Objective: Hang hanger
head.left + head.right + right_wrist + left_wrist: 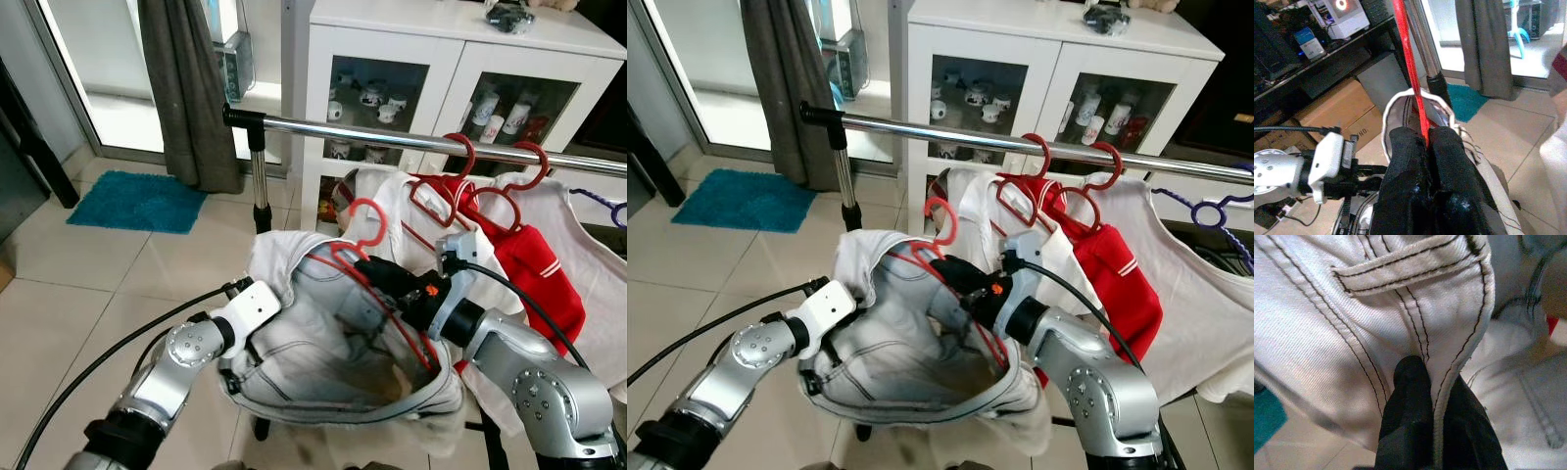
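The rail (392, 137) runs bare from its end to the red hangers (490, 181), whose hanging shirts (549, 264) crowd the right stretch.

Glossy red plastic hanger (364, 257), white stitched denim garment (323, 343), shiny metal rail (411, 140).

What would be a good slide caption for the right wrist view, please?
Right claw shut on the red hanger inside white jeans, below the rail.
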Robot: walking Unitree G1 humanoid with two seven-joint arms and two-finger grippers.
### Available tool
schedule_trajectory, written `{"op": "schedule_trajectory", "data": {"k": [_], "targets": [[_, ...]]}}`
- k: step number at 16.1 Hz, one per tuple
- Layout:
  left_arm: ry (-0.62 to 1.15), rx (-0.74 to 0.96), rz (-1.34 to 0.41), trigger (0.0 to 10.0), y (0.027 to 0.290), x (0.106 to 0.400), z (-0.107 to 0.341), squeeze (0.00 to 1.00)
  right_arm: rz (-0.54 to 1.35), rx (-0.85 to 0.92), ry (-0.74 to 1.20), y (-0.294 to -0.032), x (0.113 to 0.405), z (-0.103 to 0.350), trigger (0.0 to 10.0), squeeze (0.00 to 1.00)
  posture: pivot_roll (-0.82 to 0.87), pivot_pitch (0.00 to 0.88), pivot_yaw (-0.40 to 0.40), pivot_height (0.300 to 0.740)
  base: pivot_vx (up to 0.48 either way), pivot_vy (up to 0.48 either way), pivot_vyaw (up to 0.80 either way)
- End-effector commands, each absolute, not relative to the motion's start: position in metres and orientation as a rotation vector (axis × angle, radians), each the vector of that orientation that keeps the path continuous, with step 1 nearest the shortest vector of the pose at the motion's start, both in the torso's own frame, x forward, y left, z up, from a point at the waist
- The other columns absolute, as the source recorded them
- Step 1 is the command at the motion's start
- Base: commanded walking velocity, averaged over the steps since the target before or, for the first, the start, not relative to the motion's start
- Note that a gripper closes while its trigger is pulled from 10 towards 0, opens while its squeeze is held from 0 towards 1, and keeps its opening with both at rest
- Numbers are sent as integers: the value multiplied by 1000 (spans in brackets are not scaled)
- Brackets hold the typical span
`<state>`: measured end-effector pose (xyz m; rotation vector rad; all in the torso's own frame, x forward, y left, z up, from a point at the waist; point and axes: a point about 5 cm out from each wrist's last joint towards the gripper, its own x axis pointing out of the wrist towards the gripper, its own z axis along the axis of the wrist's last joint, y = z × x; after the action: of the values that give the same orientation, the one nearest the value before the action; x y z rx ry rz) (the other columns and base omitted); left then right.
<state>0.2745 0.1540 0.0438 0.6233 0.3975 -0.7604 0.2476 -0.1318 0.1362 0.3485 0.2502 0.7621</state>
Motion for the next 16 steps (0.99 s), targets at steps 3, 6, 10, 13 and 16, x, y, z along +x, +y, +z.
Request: {"op": "schedule_trajectory", "data": {"k": [3, 6, 10, 13, 16], "targets": [[496, 684, -830, 0, 159, 256, 21, 0, 795, 382, 110, -133, 250, 165, 10000, 0, -62, 0, -59, 740, 0, 0, 0], [313, 402, -736, 10000, 149, 268, 42, 0, 797, 383, 122, -131, 250, 163, 10000, 0, -59, 0, -62, 740, 0, 0, 0], [207, 270, -744, 10000, 161, 263, 67, 1000, 794, 350, 159, -130, 250, 156, 10000, 0, -42, 0, -74, 740, 0, 0, 0], [183, 228, -835, 10000, 171, 248, 80, 1000, 755, 293, 185, -129, 255, 150, 10000, 0, -29, 0, -71, 740, 0, 0, 0], [188, 246, -864, 10000, 182, 239, 87, 1000, 683, 234, 183, -133, 262, 148, 10000, 0, -24, 0, -66, 740, 0, 0, 0]]}}
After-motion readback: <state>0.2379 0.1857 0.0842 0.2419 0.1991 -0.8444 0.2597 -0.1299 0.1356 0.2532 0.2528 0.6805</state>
